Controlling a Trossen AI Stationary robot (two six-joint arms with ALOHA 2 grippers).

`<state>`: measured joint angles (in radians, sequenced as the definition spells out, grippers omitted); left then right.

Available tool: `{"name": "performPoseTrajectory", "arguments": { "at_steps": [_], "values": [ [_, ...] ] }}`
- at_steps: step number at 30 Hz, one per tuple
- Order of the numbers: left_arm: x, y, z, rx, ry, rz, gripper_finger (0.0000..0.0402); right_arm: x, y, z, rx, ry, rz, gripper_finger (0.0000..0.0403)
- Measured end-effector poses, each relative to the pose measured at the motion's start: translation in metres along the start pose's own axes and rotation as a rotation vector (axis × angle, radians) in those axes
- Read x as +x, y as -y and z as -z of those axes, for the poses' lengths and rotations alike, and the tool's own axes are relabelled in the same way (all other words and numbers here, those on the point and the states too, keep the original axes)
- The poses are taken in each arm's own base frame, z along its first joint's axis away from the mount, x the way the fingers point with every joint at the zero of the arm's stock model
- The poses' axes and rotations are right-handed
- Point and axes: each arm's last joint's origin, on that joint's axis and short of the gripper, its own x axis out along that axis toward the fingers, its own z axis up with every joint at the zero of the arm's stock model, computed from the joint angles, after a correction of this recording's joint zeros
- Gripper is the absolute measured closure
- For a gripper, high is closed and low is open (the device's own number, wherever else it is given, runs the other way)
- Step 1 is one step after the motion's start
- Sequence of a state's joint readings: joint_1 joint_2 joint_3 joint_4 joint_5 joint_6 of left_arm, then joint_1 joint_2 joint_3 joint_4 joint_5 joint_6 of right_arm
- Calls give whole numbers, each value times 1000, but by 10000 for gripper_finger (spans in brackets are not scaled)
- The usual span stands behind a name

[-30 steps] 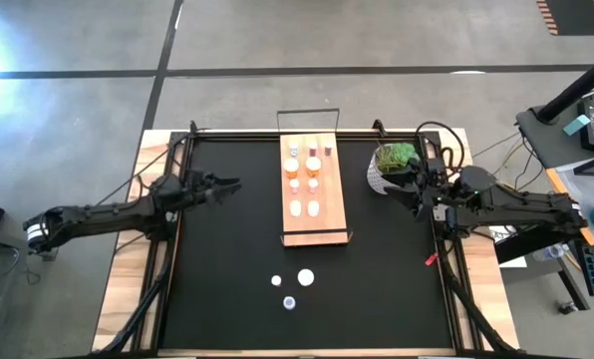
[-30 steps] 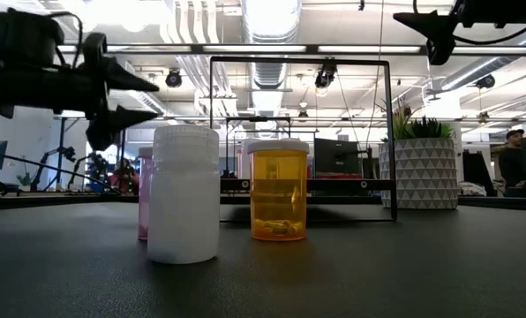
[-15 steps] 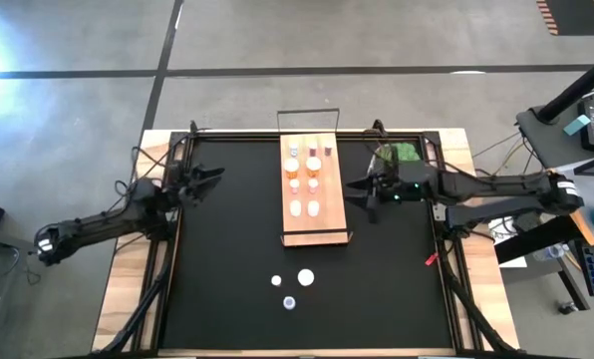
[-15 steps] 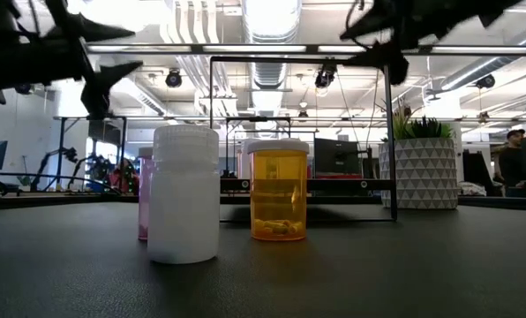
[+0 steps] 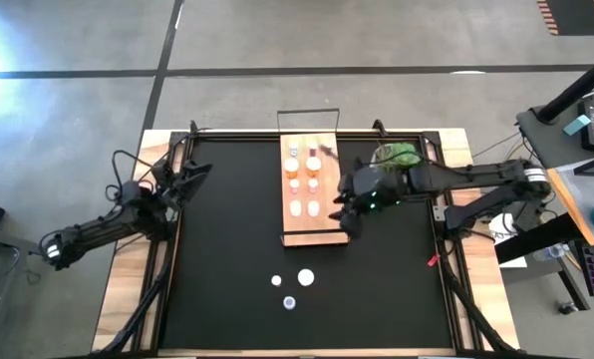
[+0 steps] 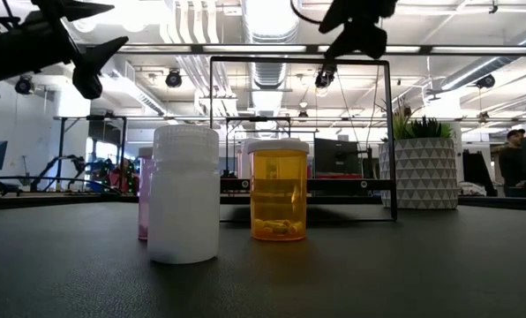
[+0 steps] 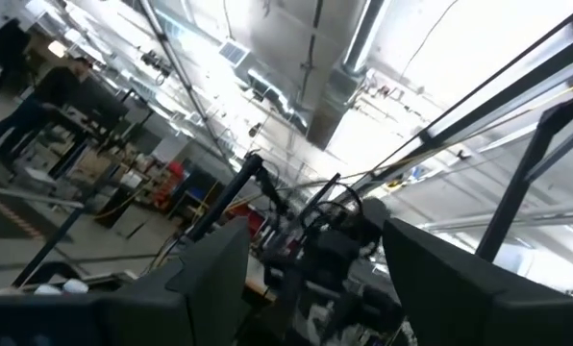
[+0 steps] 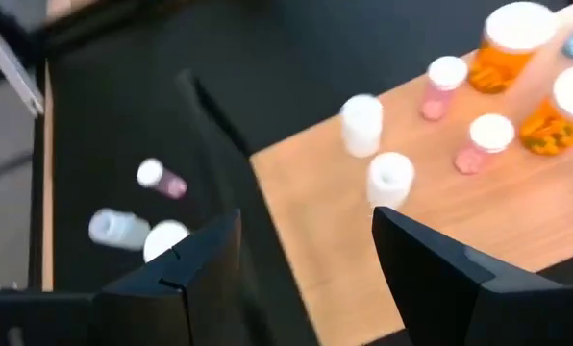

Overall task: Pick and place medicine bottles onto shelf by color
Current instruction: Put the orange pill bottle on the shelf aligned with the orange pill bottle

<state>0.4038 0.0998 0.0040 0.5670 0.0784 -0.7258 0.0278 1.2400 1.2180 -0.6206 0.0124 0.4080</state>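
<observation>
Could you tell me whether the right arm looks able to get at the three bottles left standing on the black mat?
Probably yes. The right claw hangs open over the shelf's near corner, empty, and only bare mat separates it from the three bottles. The left claw waits far off.

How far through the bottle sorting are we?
Mostly done: most small capped medicine bottles stand on the long light-wood shelf. In hand: nothing; the open right gripper hovers by its near end. Left: three bottles on the black mat. The open left gripper waits aside.

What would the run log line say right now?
right gripper: open, empty, beside light-wood shelf board | left gripper: open, empty, table's left edge | three small capped bottles: on mat
</observation>
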Motion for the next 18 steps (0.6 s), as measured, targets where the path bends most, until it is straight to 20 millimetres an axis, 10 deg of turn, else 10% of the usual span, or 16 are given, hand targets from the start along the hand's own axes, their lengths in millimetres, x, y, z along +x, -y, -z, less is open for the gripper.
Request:
{"name": "performPoseTrajectory", "arguments": {
  "at_steps": [18],
  "values": [
    [-1,1,-1,1,12,10,178,89,-77,-26,-16,-166,2,177]
  ]
}}
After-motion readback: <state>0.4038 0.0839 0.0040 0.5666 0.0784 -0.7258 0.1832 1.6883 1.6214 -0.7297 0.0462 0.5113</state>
